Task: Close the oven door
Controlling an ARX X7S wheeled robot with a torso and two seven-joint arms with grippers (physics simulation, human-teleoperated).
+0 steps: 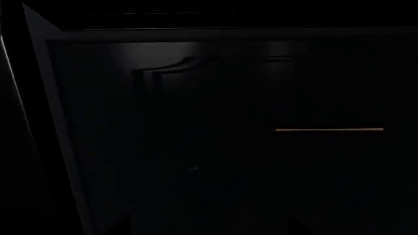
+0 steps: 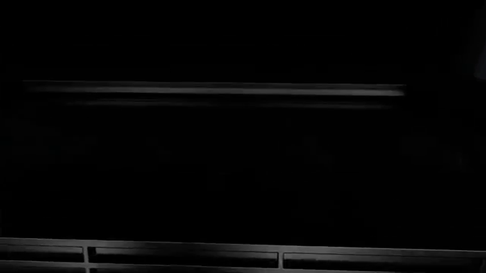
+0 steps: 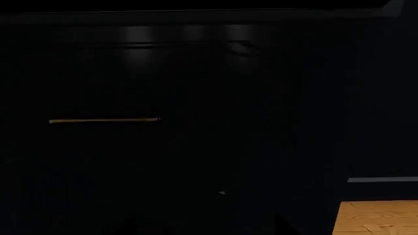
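In the head view the oven door (image 2: 227,170) fills almost the whole frame as a wide glossy black panel. Its grey bar handle (image 2: 213,89) runs across the upper part. A row of rectangular vent slots (image 2: 182,257) lies along the edge at the bottom of that view. Neither gripper shows in the head view. Both wrist views are nearly black where the fingers would be, so I cannot make out how the jaws stand. Neither wrist view shows anything held.
Both wrist views face a black drawer front with a thin brass handle (image 1: 328,129) (image 3: 103,120). A dark panelled cabinet face (image 1: 163,78) stands beside it. In the right wrist view a patch of light wooden floor (image 3: 375,218) shows at one corner, under a pale strip (image 3: 382,179).
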